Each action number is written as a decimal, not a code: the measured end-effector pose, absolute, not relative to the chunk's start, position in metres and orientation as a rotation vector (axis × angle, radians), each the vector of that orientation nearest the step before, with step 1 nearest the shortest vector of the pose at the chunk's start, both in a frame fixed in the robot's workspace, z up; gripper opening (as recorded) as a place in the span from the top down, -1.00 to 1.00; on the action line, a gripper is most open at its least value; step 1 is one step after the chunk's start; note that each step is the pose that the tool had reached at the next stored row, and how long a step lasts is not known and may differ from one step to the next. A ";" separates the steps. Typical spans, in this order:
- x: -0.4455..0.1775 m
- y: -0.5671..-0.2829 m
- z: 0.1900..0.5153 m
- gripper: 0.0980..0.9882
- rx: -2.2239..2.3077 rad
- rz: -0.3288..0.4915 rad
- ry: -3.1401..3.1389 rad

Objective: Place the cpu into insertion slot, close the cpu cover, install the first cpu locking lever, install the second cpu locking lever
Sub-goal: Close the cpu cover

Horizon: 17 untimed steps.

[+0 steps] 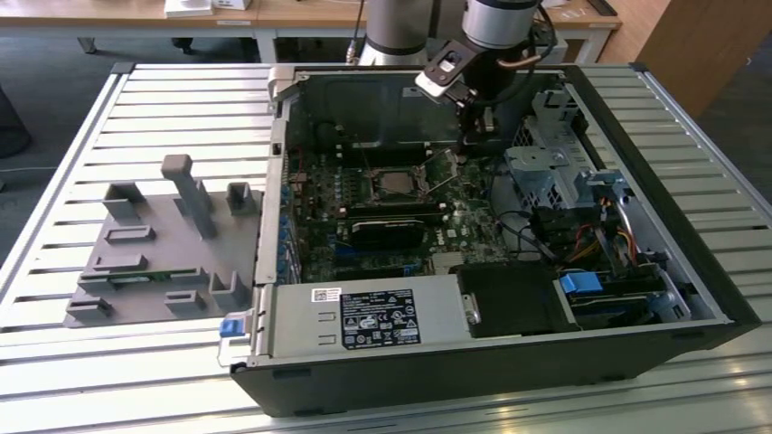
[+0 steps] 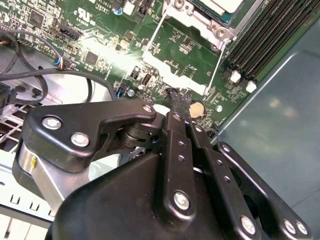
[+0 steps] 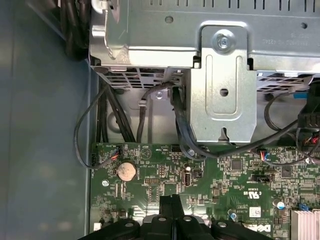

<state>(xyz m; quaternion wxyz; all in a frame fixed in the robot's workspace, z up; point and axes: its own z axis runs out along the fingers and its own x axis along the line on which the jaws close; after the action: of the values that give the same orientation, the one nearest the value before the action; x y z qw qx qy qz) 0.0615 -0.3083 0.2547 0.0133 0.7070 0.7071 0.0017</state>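
Black claw of jointed links studded with silver screws, on a cylindrical silver-grey arm.

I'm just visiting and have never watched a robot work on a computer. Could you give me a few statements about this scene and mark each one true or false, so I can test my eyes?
1. The computer case lies open on a slatted table. True.
2. The tool carries the chip through the air. False: the chip sits in place on the green board. The tool is shut, with nothing seen in it.
3. A round coin battery sits on the green board. True.
4. The grey tray lies inside the computer case. False: it lies on the table outside the case, at the exterior view's left.
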 end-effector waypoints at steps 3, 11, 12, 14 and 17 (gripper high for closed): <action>0.063 -0.307 0.254 0.98 2.203 0.004 2.203; 0.068 -0.305 0.248 0.98 2.205 -0.002 2.206; 0.068 -0.305 0.248 0.98 2.206 -0.002 2.206; 0.069 -0.305 0.246 0.98 2.206 -0.003 2.207; 0.069 -0.305 0.244 0.98 2.207 -0.004 2.207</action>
<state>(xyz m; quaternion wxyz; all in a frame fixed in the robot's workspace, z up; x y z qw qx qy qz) 0.0694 -0.3047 0.2441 0.0103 0.7070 0.7071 -0.0013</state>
